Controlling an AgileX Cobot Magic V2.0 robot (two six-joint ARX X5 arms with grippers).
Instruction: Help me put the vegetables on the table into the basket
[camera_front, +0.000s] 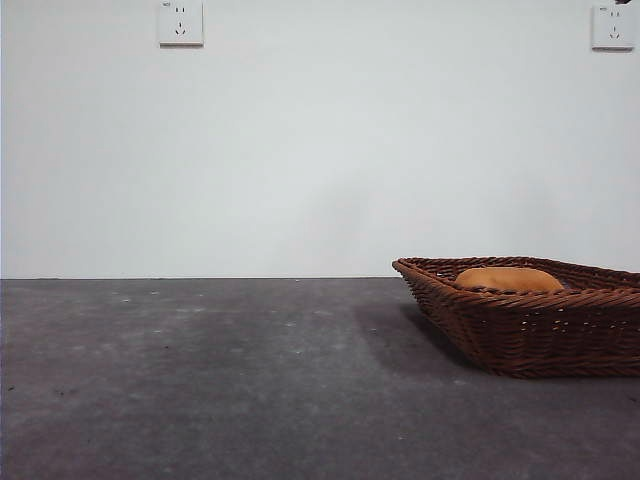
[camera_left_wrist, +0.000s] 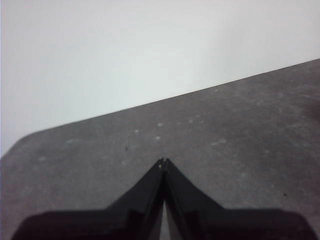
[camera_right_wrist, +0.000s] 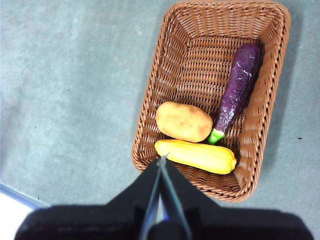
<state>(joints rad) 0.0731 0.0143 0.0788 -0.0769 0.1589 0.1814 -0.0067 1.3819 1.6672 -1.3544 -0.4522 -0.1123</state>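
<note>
Nearest in the front view, the dark grey desk (camera_front: 200, 380) runs bare and speckled across the foreground. Further back on the right sits the basket (camera_front: 530, 330), dark-brown wicker with flared sides and a braided rim, its far end cut by the picture's edge. Only an orange-brown hump, the potato (camera_front: 508, 279), peeks above that rim here. Behind it all, a white wall (camera_front: 300, 150) with two sockets.

The right wrist view looks straight down and fills in the rest: the right gripper (camera_right_wrist: 162, 160), fingers pressed together and empty, hangs high above the basket's (camera_right_wrist: 160, 100) near rim. Inside lie all three vegetables: the yellow bumpy corn cob (camera_right_wrist: 196, 155) closest, the potato (camera_right_wrist: 183, 121) just beyond it, touching, and the dark-purple eggplant (camera_right_wrist: 238, 91) stretching lengthwise, its green cap against the corn.

The left gripper (camera_left_wrist: 163, 161), fingers closed too, points over bare desk (camera_left_wrist: 225, 150) toward the wall.
</note>
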